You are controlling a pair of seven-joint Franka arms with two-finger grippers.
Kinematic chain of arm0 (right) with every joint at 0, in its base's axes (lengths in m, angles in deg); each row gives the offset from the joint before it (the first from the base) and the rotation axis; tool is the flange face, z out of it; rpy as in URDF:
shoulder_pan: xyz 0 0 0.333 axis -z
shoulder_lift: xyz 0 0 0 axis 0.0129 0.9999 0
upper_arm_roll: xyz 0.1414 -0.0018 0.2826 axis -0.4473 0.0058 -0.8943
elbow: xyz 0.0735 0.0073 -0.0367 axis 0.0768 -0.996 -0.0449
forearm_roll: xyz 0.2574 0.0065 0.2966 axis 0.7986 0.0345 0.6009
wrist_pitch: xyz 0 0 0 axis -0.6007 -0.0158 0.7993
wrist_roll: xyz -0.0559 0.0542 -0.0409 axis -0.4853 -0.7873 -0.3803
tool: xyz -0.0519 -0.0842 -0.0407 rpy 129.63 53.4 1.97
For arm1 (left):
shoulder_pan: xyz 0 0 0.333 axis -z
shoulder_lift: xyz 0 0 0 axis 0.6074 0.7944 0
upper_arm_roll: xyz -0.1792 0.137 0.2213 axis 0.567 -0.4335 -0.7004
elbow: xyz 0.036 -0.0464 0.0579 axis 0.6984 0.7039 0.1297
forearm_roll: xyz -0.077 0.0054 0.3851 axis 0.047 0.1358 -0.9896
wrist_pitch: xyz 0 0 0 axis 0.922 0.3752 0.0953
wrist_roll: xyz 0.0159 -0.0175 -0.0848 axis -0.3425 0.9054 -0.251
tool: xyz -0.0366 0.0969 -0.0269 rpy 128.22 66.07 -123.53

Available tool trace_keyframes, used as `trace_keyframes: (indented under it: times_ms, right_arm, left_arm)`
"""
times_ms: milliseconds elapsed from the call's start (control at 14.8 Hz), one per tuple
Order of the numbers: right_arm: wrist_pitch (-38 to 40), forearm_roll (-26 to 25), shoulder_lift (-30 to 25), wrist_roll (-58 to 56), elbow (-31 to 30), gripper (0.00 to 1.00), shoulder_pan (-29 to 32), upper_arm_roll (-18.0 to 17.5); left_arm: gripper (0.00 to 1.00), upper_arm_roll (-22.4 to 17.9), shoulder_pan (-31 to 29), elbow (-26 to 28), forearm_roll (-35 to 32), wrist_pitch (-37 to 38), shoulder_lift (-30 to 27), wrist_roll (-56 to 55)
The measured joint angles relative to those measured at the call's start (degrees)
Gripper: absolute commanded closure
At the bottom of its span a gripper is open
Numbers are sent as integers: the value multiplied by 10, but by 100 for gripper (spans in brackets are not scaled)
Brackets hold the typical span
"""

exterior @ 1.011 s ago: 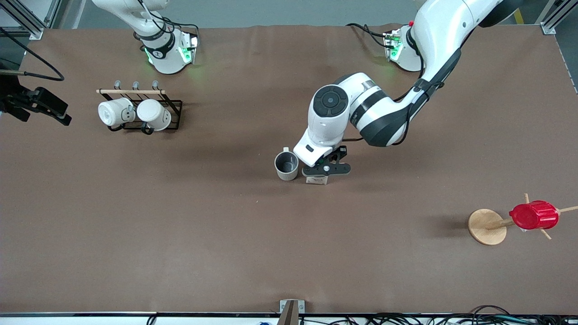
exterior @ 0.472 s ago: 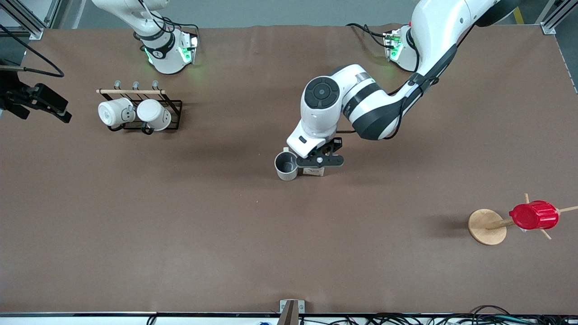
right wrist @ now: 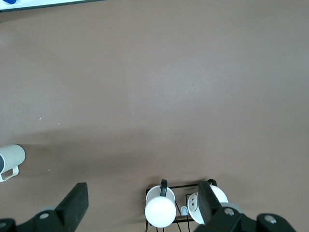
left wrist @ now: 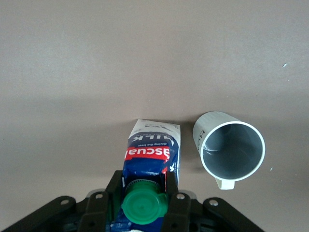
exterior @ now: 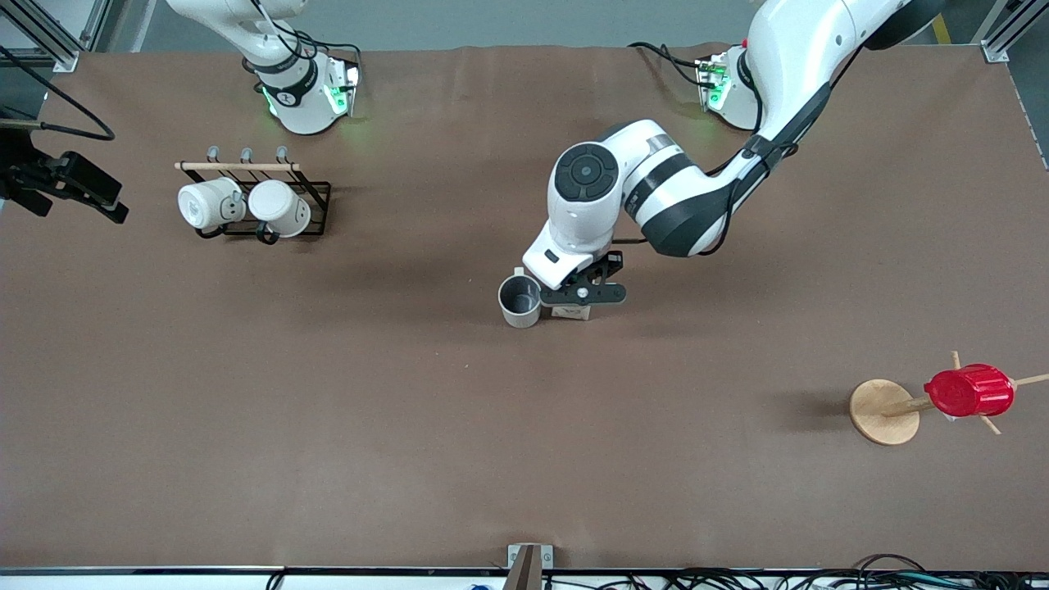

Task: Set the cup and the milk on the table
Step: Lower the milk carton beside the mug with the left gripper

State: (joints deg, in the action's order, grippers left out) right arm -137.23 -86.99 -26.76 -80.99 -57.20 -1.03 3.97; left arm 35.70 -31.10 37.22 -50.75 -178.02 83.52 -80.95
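The left gripper (exterior: 578, 297) stood low over the middle of the brown worktop (exterior: 328, 426), its jaws pinching the milk (left wrist: 153, 150) just under its green cap (left wrist: 143, 206), one jaw on either side of the carton's top. In the left wrist view the carton showed its dark-blue and white side with a red label, and its base appeared to rest on the cloth, though contact could not be confirmed. In the front view only a pale sliver of the carton (exterior: 571, 312) showed below the gripper. The cup (exterior: 519, 300) stood upright on the worktop just beside the milk, toward the right arm's end, its grey inside open to the camera; in the left wrist view (left wrist: 229, 148) a narrow gap separated it from the carton. The right arm waited raised at its own end of the worktop, the right gripper (right wrist: 140, 208) hanging with its jaws spread wide and holding nothing, over a black wire rack (exterior: 315, 209). Two white mugs (exterior: 246, 205) sat in that rack, beneath a wooden rail. Toward the left arm's end, nearer to the front camera, a red ribbed cup (exterior: 969, 391) hung on a wooden peg stand (exterior: 883, 412).
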Motion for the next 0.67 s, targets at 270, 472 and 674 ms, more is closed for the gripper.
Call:
trace_keyframes:
  times_ms: [270,472,674]
  right_arm:
    - [0,0,0,0,0,0,0,0]
    - [0,0,0,0,0,0,0,0]
    - [0,0,0,0,0,0,0,0]
  left_arm:
    - [51,0,0,0,0,0,4,0]
    - [5,0,-2,0,0,-1,8,0]
    - [0,0,-3,-4,0,-2,8,0]
